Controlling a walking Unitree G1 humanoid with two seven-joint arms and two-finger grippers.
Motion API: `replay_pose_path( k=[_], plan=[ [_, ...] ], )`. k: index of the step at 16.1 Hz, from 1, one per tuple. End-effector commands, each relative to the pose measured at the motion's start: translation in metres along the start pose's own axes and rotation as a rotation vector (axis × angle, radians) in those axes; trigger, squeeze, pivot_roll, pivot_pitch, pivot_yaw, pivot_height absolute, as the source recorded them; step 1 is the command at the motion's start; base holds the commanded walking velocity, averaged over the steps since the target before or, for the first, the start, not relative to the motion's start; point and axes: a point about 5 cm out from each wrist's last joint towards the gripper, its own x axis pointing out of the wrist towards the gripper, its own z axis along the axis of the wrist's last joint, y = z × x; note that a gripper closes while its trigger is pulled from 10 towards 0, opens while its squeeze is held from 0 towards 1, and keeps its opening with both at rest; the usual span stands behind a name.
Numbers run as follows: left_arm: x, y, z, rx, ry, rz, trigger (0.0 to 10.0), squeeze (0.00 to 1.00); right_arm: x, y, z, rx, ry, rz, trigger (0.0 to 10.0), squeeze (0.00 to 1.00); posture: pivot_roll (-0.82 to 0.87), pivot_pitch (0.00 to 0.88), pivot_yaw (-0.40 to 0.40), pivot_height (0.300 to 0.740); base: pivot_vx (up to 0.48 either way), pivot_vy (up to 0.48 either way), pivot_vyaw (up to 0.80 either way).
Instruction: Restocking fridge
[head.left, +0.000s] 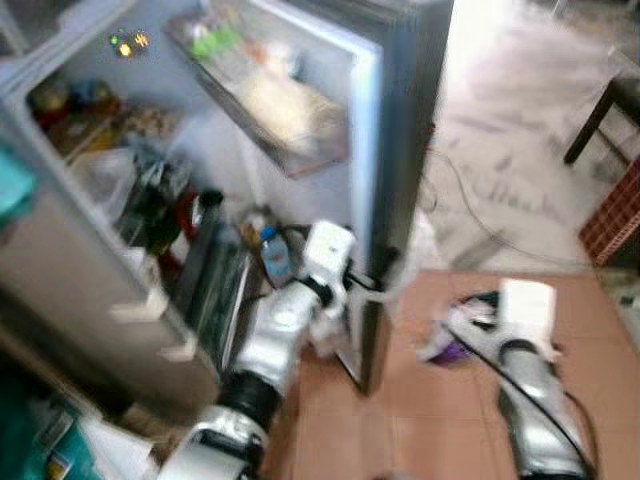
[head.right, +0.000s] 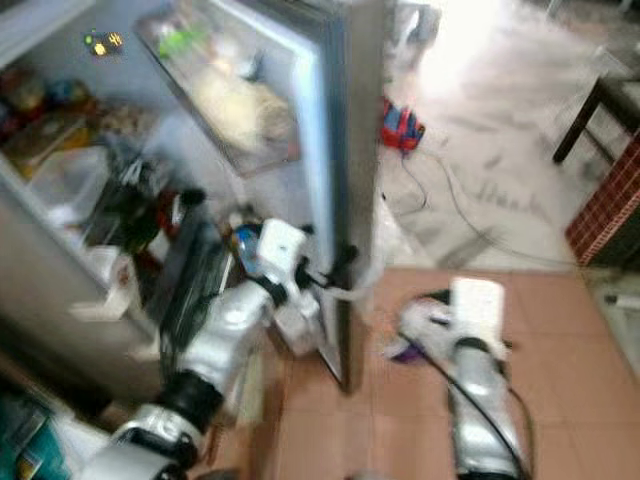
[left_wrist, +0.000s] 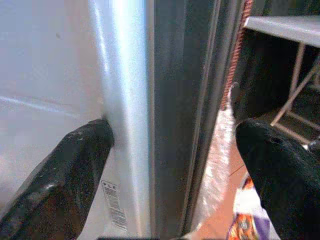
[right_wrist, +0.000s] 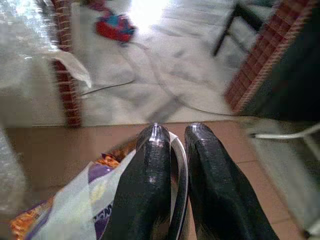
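Left gripper (left_wrist: 170, 150) spread wide astride the free edge of the open fridge door (left_wrist: 165, 100), one black finger (left_wrist: 65, 170) against the white inner face, the other finger (left_wrist: 280, 170) out past the grey outer side. Same gripper (head.left: 375, 272) seen from the head at the door's edge (head.left: 400, 150), low down, silver arm reaching up from below.

Right gripper (right_wrist: 172, 160) narrow, fingers nearly together, pinching a thin opaque white plastic bag (right_wrist: 95, 200) with purple and orange print. Held low over the terracotta tiled floor (head.left: 440, 400), right of the door, well apart from the shelves; bag (head.left: 450, 345) dangling just ahead of the wrist.

Fridge (head.left: 90, 130) standing open, shelves crowded with blurred items; a small bottle with a blue cap (head.left: 275, 255) upright near the bottom, beside the left wrist. Door rack (head.left: 270, 100) loaded with pale packets. Cable (head.left: 480, 210) trailing across the pale floor beyond, a red and blue object (head.right: 400, 125) lying farther off.
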Motion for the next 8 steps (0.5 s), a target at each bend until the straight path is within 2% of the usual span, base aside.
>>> replay_pose_path(
  k=[1,4,8],
  plan=[
    [0.0048,-0.004,0.0074,0.035,-0.017,-0.04,10.0,0.0,-0.0002,0.0167,0.0162,0.022,-0.057,0.045,10.0,0.0,0.0,0.0,0.027,0.74,0.48,0.0,-0.8],
    [0.0062,-0.005,0.0081,0.033,-0.02,-0.035,10.0,0.0,-0.0004,0.0129,0.0157,-0.005,-0.056,0.017,10.0,0.0,0.0,0.0,0.025,0.74,0.48,0.0,-0.52],
    [0.0093,-0.0078,0.0087,0.041,-0.019,-0.041,10.0,0.0,-0.0024,0.0109,0.011,-0.006,-0.027,-0.004,10.0,0.0,0.0,0.0,0.028,0.74,0.48,0.0,0.0]
  ],
)
